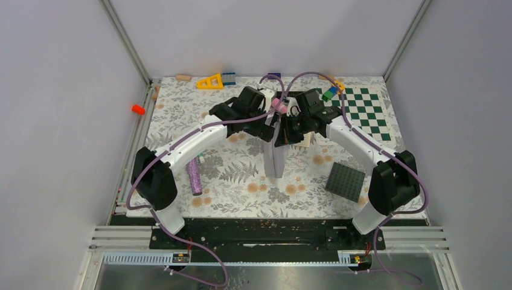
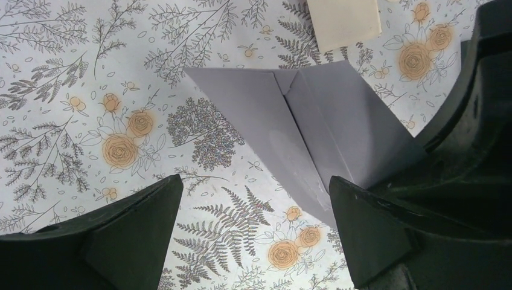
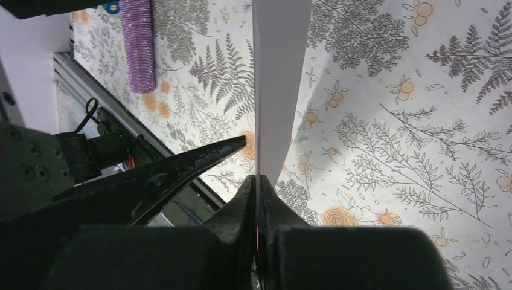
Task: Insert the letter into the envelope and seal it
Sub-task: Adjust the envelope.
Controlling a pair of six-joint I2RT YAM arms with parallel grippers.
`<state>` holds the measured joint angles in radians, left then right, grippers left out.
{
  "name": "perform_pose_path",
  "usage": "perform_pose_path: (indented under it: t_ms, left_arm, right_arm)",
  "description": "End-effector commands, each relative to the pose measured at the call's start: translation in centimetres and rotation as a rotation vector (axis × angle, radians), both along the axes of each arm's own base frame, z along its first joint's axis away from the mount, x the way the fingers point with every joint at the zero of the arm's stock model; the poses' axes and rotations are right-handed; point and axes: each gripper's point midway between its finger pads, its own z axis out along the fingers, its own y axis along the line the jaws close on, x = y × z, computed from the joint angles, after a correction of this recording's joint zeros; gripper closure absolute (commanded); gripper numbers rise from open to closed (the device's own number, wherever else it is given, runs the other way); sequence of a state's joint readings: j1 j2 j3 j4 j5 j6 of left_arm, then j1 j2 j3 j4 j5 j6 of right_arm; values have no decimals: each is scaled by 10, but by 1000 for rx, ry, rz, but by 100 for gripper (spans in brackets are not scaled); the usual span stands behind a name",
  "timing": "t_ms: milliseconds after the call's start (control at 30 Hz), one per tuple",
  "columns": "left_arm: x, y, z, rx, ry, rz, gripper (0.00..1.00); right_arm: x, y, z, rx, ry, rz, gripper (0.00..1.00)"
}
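Pinching envelope (image 3: 281, 90) edge w/ rt fingers (image 3: 238, 211); left fingers (image 2: 133, 235) spread wide nearby.

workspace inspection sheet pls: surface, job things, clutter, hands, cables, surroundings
surface: floral-print tabletop, lying flat
job's things: grey envelope held on edge mid-table; tan letter on the tabletop beyond it, partly hidden, not inside
clutter: purple glitter cylinder, dark studded plate, checkerboard, yellow triangle block, orange cap beside the left rail
hands: left hand open above the grey envelope; right hand shut on its edge
cables: purple cables loop over both arms, no snag seen
surroundings: plain grey walls, metal front rails
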<state>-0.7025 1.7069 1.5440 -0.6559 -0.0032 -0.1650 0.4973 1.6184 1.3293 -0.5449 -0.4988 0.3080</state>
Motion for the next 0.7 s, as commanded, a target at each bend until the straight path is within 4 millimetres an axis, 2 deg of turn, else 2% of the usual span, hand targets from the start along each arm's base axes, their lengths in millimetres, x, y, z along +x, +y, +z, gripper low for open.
perform_pose_path:
  t_ms: [0, 300, 667]
  left_arm:
    - [6, -6, 6, -27, -18, 11, 4]
    - [7, -7, -2, -10, 1, 10, 5]
    - [7, -21, -11, -19, 67, -28, 6]
  right_arm:
    - [8, -5, -15, -68, -10, -29, 100]
    - [18, -18, -29, -165, -33, -53, 100]
    - [18, -17, -24, -155, -40, -52, 100]
